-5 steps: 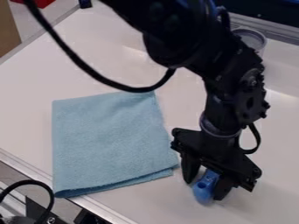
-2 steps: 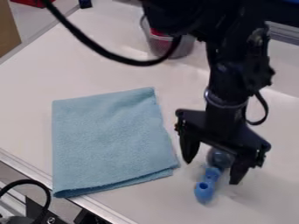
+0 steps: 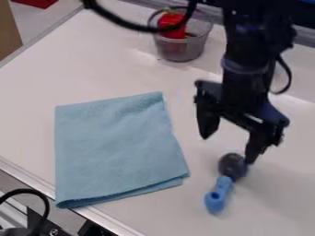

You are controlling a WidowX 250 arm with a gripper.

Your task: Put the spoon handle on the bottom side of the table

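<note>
The spoon (image 3: 224,185) is laid flat on the near right part of the white table (image 3: 141,221), with its blue handle (image 3: 216,197) pointed toward the near edge and slightly to the left, and its dark rounded head (image 3: 233,166) placed at the far end of the handle. Above and on the far side of the spoon, the black gripper (image 3: 229,148) is held with its two fingers spread wide apart, and nothing is gripped between them. The left finger is seen farther back, over bare table, while the tip of the right finger is seen right at the edge of the spoon's head; whether the head is touched by it cannot be told. To the left of the spoon, and apart from it, a light blue cloth (image 3: 117,150) is spread, folded over on itself, with its near left corner set at the table's edge. On the far side of the table, beyond the cloth, a grey mesh basket (image 3: 180,50) is stood upright, and a red object (image 3: 172,26) with a bit of green by its top is held inside. Across the far part of the scene, in front of the basket's upper part, a black cable (image 3: 123,22) is looped.
</note>
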